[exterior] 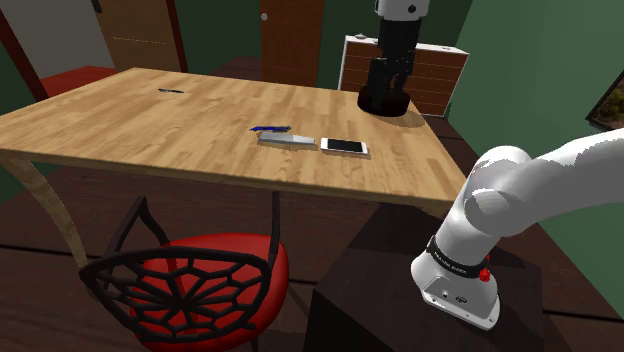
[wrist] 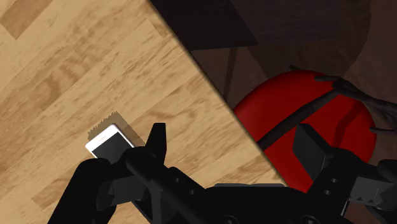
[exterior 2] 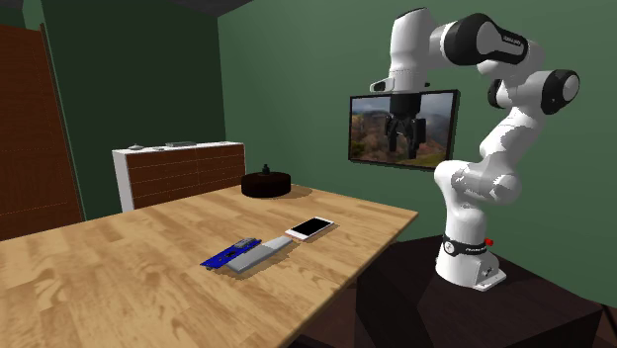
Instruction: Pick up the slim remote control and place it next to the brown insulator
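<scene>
A flat blue object (exterior: pixel 270 128) (exterior 2: pixel 227 254) lies near the middle of the wooden table (exterior: pixel 150 130), touching a slim grey remote (exterior: pixel 288 140) (exterior 2: pixel 260 254). A white-framed phone (exterior: pixel 344 146) (exterior 2: pixel 309 228) (wrist: pixel 108 143) lies just beyond them. The dark brown, round insulator (exterior: pixel 385 103) (exterior 2: pixel 266 183) with a small knob stands near the table's far corner. My gripper (exterior: pixel 390 80) (exterior 2: pixel 405 146) (wrist: pixel 234 143) hangs high above the table edge, open, with nothing between its fingers. In the wrist view it looks down on the table edge and the phone.
A red chair (exterior: pixel 200 280) (wrist: pixel 305 114) with a black lattice back stands by the table's near edge. A white and brown dresser (exterior: pixel 430 65) (exterior 2: pixel 178 168) stands behind the table. A small dark object (exterior: pixel 172 90) lies at the table's far side. A framed picture (exterior 2: pixel 396 129) hangs on the green wall.
</scene>
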Motion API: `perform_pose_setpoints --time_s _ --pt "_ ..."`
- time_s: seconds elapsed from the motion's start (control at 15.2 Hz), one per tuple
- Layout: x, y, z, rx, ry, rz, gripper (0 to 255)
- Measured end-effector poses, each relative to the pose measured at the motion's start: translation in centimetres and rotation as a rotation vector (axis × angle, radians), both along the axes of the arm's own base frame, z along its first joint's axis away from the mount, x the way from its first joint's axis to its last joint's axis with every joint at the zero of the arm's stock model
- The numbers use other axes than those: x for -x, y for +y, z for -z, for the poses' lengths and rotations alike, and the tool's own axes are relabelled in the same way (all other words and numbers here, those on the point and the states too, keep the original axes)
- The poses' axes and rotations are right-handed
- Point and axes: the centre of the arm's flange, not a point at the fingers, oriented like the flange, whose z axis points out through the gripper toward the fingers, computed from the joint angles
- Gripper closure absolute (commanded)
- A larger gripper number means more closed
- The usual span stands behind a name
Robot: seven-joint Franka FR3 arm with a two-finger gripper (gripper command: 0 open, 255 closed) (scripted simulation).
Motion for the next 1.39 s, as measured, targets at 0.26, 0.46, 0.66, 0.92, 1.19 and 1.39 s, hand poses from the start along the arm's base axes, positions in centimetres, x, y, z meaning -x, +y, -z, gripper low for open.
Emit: perform_pose_setpoints --time_s 0.26,0.46,0.66,0.92,1.19,1.39 --pt "-1.9 -1.4 1.6 -0.007 -0.001 -0.038 0" --pt "-4.2 -3.3 3.3 -0.017 -0.006 -0.093 0" --pt "-7.4 -5.1 5.4 -0.026 -0.010 -0.150 0" --pt "-11.5 -6.7 8.4 -0.039 -0.015 -0.226 0" --pt "-15.5 -8.4 11.0 -0.052 -0.021 -0.302 0" --pt "-18.6 -9.4 12.7 -0.062 -0.026 -0.359 0"
